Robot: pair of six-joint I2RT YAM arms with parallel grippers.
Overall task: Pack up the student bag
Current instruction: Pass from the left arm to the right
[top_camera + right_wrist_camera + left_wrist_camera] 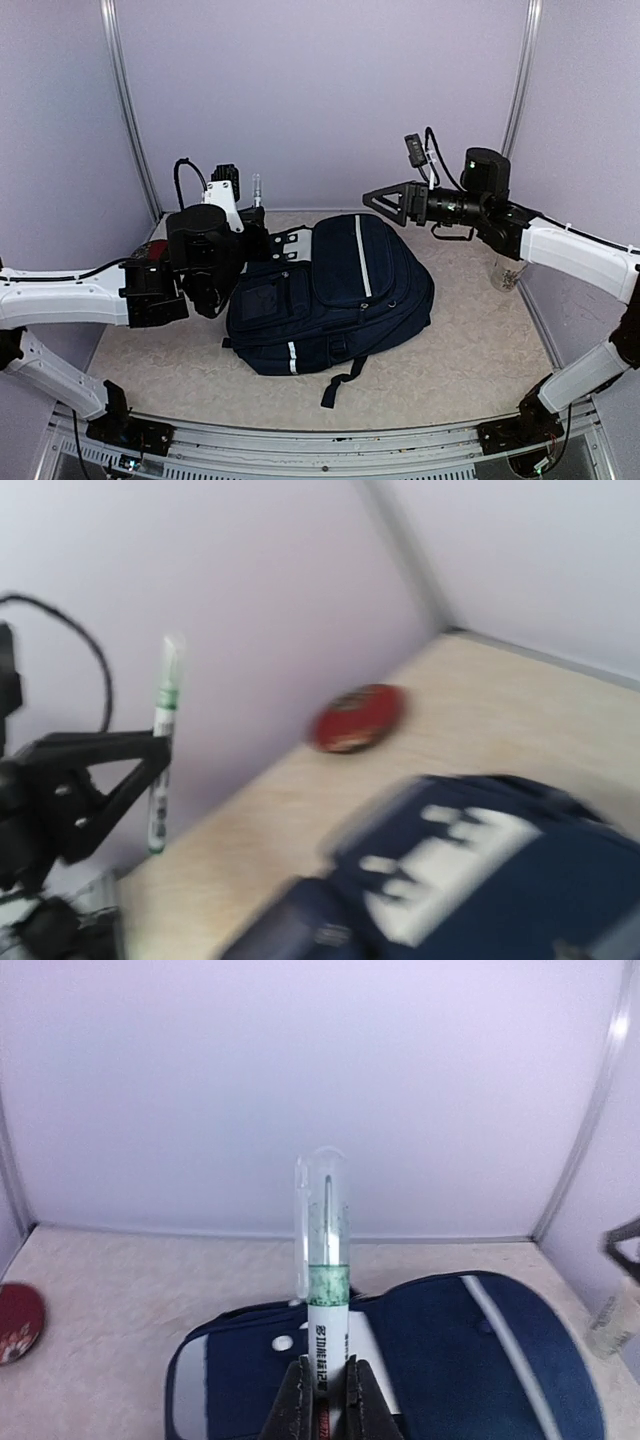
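Observation:
The student bag point(340, 290) is a dark navy backpack with a thin white stripe. It lies flat in the middle of the table and also shows in the left wrist view point(480, 1360) and, blurred, in the right wrist view point(520, 880). My left gripper point(327, 1365) is shut on a white marker point(328, 1290) with a green band and a clear cap. It holds the marker upright above the bag's top end point(256, 188). My right gripper point(366, 198) hangs in the air above the bag's far right side with nothing seen in it. Its fingers do not show in its own view.
A round red object point(15, 1322) lies on the table at the far left, partly behind my left arm, and shows in the right wrist view point(355, 718). A clear cup point(507, 272) stands at the right wall. Lilac walls enclose the back and both sides.

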